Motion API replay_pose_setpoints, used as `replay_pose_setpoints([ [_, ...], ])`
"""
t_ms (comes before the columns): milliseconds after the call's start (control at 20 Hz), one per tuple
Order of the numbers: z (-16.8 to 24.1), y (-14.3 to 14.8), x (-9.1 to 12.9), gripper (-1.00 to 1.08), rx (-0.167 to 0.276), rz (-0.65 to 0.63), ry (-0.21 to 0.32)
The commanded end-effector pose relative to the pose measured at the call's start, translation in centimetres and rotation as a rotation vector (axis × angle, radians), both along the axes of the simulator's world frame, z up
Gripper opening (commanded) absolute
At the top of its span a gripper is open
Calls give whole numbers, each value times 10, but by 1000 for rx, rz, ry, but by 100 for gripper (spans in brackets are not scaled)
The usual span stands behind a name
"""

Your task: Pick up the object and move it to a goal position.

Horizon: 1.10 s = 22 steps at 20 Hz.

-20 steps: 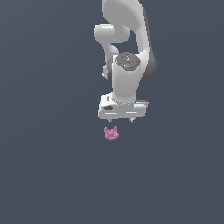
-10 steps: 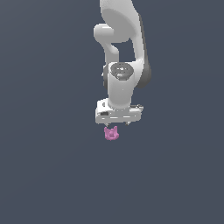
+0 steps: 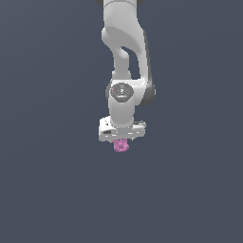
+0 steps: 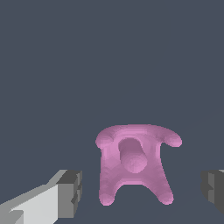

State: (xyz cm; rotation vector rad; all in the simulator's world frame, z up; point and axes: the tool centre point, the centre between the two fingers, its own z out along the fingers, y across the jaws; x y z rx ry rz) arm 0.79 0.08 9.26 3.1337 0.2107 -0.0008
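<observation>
The object (image 3: 121, 146) is a small pink-magenta lumpy piece resting on the dark grey floor. In the exterior view only its lower part shows beneath the white hand of my arm. My gripper (image 3: 121, 140) has come down right over it. In the wrist view the object (image 4: 133, 166) lies between my two fingers, with prongs spreading outward. One finger pad (image 4: 70, 193) and the other (image 4: 213, 189) stand wide apart, each clear of the object. The gripper (image 4: 141, 191) is open and touches nothing.
A plain dark grey floor (image 3: 57, 190) fills the scene around the arm. The white arm (image 3: 124, 57) rises straight above the object.
The arm has lowered steadily over the last second. The hand now covers the top of the object, which has not moved.
</observation>
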Motion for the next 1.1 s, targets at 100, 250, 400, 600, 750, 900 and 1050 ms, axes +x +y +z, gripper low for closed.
replay_pose_setpoints([
  [100,-2,-1,0,100,0,1,0],
  [250,-8,-1,0,100,0,2,0],
  [400,-20,-1,0,100,0,2,0],
  [600,-42,-1,-1,100,1,4,0],
  [750,-51,-1,-1,100,1,4,0],
  [900,-53,-1,0,100,1,4,0],
  [1050,-53,-1,0,-100,1,4,0],
])
